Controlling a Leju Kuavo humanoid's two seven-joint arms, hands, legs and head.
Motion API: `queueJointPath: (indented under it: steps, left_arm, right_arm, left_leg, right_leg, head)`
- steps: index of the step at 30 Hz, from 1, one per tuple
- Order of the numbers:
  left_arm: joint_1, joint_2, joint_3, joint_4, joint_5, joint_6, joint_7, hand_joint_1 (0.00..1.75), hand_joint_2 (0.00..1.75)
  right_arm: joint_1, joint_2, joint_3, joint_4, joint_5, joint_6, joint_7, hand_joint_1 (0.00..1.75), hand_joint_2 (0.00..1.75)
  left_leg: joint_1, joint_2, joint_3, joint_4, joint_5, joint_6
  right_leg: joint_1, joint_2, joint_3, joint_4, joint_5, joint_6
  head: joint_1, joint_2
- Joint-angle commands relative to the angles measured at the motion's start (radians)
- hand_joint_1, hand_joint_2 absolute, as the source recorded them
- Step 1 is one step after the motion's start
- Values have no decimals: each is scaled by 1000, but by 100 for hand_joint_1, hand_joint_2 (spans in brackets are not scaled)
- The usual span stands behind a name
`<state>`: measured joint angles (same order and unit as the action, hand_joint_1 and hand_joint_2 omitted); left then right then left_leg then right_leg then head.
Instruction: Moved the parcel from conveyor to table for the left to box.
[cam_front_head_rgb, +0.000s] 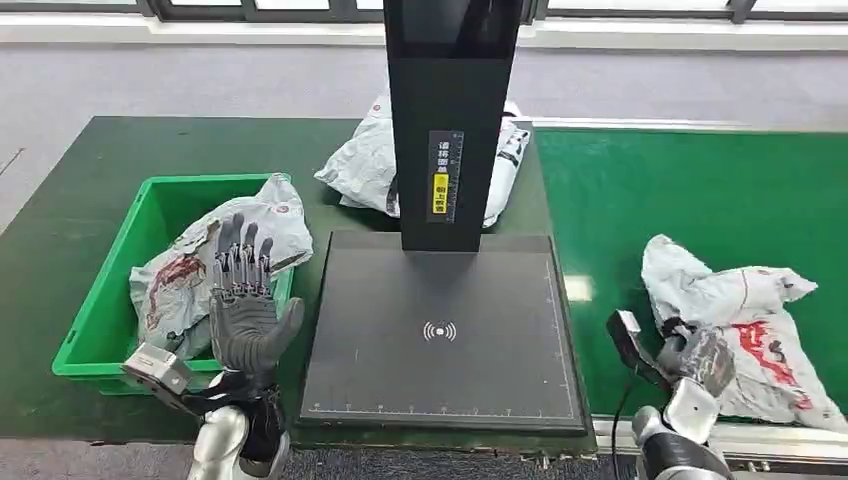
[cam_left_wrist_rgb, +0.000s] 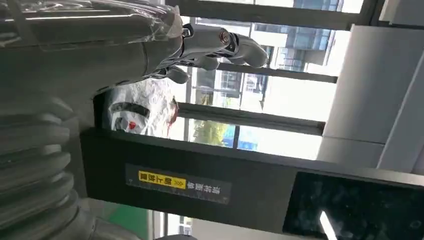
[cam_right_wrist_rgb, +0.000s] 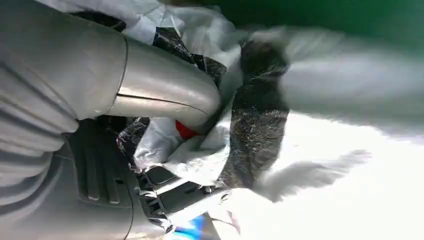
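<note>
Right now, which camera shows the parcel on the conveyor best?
The head view: the whole parcel lies on the green conveyor, with the right hand at its near edge. The right wrist view shows only a close, blurred patch of it; the left wrist view faces elsewhere.

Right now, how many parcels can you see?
3: one parcel in the green bin, one behind the black scanner post, one on the green conveyor at the right robot hand. Others may be hidden.
</note>
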<state>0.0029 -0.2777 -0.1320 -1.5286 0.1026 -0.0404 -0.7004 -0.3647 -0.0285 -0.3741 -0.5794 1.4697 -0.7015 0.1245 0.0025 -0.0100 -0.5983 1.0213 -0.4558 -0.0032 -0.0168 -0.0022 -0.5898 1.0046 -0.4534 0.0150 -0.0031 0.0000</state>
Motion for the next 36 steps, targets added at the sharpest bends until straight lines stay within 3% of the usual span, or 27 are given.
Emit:
queueJointPath:
  steps: [1, 4, 5, 9, 15, 16, 17, 24, 31, 32, 34, 35, 36]
  left_arm:
    - [103, -71, 31, 24, -33, 25, 2, 0, 175]
    - [101, -71, 29, 29, -35, 17, 2, 0, 175]
    - [95, -71, 21, 38, -53, 32, 2, 0, 175]
    - [80, -71, 11, 60, -51, 48, 2, 0, 175]
    - [54, -71, 7, 92, -90, 68, 2, 0, 175]
    - [49, -59, -28, 100, -92, 105, 2, 0, 175]
    - [34, -71, -8, 114, -104, 93, 2, 0, 175]
    - [48, -71, -25, 113, -123, 99, 2, 0, 175]
    - [34, -71, -53, 128, -165, 153, 2, 0, 175]
    - [34, -71, -53, 129, -165, 153, 2, 0, 175]
    - [29, -71, -59, 141, -179, 169, 2, 0, 175]
    - [27, -71, -61, 143, -182, 174, 2, 0, 175]
    - [23, -71, -63, 149, -181, 184, 2, 0, 175]
  right_arm:
    - [90, 271, -130, -486, -119, 3, -355, 175, 175]
    - [165, 378, -125, -719, -214, 3, -538, 175, 175]
    - [196, 378, -70, -815, -304, 3, -580, 175, 175]
    - [250, 378, 42, -973, -362, 3, -555, 175, 175]
    - [262, 378, 119, -1006, -360, 3, -544, 175, 175]
    - [269, 362, 231, -1028, -289, 3, -421, 175, 175]
    - [272, 354, 172, -979, -365, 3, -528, 175, 175]
    - [246, 378, 242, -882, -343, 3, -532, 175, 175]
    - [75, 378, 422, -362, -373, 25, -476, 175, 175]
    - [75, 378, 428, -353, -374, 22, -477, 175, 175]
    - [32, 378, 468, -234, -417, 3, -472, 175, 175]
    - [24, 378, 473, -216, -421, 3, -472, 154, 175]
    - [1, 378, 492, -145, -439, 24, -466, 56, 175]
  left_leg:
    - [1, 9, 4, -2, -2, -2]
    - [1, 6, 4, -3, -1, -1]
    - [0, 4, 2, -2, -1, -2]
    - [0, 3, 0, -1, -1, -1]
    - [0, 1, 0, -1, 0, -1]
    - [1, 2, 1, -1, -1, -1]
    - [0, 3, 3, -3, 0, -1]
    - [1, 3, 2, -2, 0, -2]
    - [2, 7, 3, -2, -1, -2]
    - [2, 12, 6, -4, -1, -2]
    - [2, 10, 4, -3, 0, -2]
    - [2, 10, 5, -4, 0, -2]
    - [2, 9, 3, -3, 0, -2]
  right_leg:
    - [1, 8, 0, -1, 0, -2]
    - [1, 4, 1, -2, -1, -2]
    - [1, 3, 0, 0, -1, -2]
    - [0, 2, -2, 1, -2, -2]
    - [-1, 0, -2, 0, -1, -2]
    - [1, 2, 0, -1, -1, -2]
    - [0, 2, 1, -3, -1, -3]
    - [1, 3, 1, -2, 0, -2]
    - [2, 7, 1, -2, 0, -2]
    - [2, 12, 2, -4, 2, -2]
    - [2, 10, 1, -3, 2, -2]
    - [2, 9, 2, -4, 1, -2]
    - [2, 9, 0, -2, 1, -2]
  head:
    - [0, 0]
    - [0, 0]
    - [0, 0]
    - [0, 0]
    - [0, 0]
    - [0, 0]
    - [0, 0]
    - [0, 0]
    - [0, 0]
    - [0, 0]
    - [0, 0]
    - [0, 0]
    - [0, 0]
